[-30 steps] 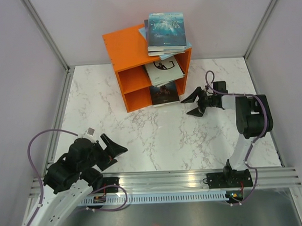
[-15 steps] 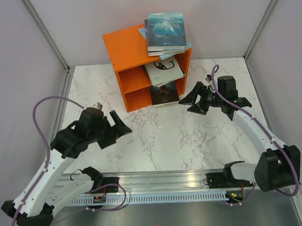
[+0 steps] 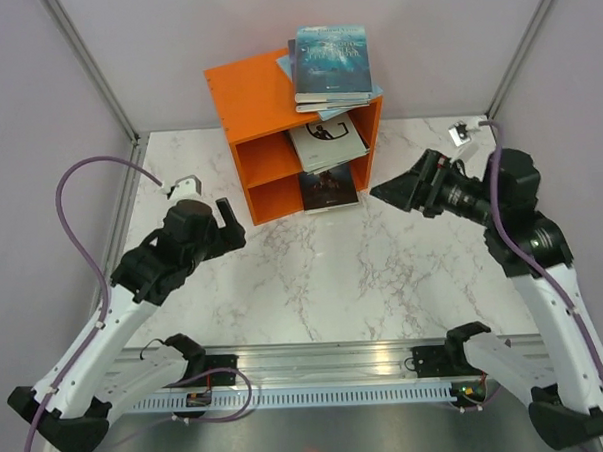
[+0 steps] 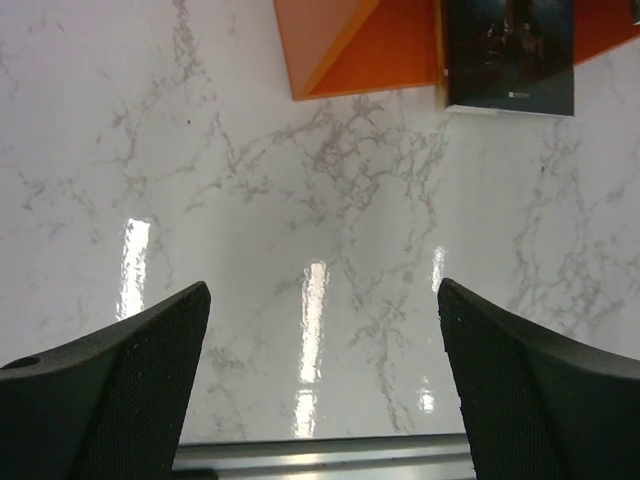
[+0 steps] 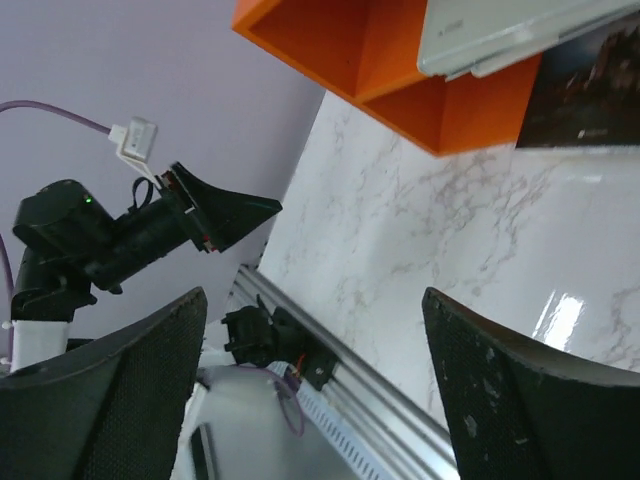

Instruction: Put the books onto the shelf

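Note:
The orange shelf (image 3: 248,98) stands at the back of the table. A stack of books (image 3: 332,65) with a teal cover uppermost lies on its flat top. A white-grey book (image 3: 328,140) sticks out of the upper compartment, and a dark book (image 3: 329,187) lies flat in the lower one. My left gripper (image 3: 231,224) hovers left of the shelf's front, open and empty. My right gripper (image 3: 388,190) hangs to the right of the shelf, open and empty. The left wrist view shows the shelf's base (image 4: 350,50) and the dark book (image 4: 510,55) beyond the left gripper (image 4: 323,290).
In the right wrist view, beyond the right gripper (image 5: 314,295), are the shelf (image 5: 400,60), the white-grey book (image 5: 500,30), the dark book (image 5: 590,95) and my left arm (image 5: 110,245). A metal rail (image 3: 327,360) lines the table's near edge. Grey walls enclose the marble table (image 3: 324,275).
My left arm has risen and swung up toward the shelf's left side. My right arm has lifted and drawn back to the right, away from the shelf. Both grippers stayed open.

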Robot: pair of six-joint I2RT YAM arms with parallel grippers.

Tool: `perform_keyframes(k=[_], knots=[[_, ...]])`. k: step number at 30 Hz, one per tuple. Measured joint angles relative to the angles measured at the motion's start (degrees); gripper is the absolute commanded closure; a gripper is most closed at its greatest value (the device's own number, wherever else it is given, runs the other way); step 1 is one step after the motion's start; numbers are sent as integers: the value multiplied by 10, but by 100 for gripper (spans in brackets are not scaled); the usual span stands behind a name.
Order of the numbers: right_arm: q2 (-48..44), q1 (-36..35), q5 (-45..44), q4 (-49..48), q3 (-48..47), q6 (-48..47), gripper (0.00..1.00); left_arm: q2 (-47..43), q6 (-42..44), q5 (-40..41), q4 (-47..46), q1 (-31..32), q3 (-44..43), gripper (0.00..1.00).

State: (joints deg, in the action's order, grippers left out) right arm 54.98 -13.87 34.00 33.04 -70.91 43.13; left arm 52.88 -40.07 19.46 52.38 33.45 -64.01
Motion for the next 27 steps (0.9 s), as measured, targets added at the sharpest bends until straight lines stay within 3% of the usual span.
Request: perform_keyframes(k=[1,7,11,13,19,23,27], knots=[[-22,-5,-15,0,-2,-3,2,-22,28,11,-34,0,35,13],[-201,-14,-118,-22,32,-29,2,-167,207,42,-272,0,281,15],[-248,-16,-159,-29,71,-35,2,-228,285,51,-445,0,454,1],[-247,-16,-167,-26,88,-38,2,-232,296,71,-524,-9,530,1],[-230,-16,-169,2,106,-42,2,-160,332,54,-691,-85,574,1],[-217,-16,-171,24,106,-49,2,-111,340,38,-693,-134,542,1],[-220,-16,-195,33,109,-62,2,-143,346,22,-748,-149,586,1]])
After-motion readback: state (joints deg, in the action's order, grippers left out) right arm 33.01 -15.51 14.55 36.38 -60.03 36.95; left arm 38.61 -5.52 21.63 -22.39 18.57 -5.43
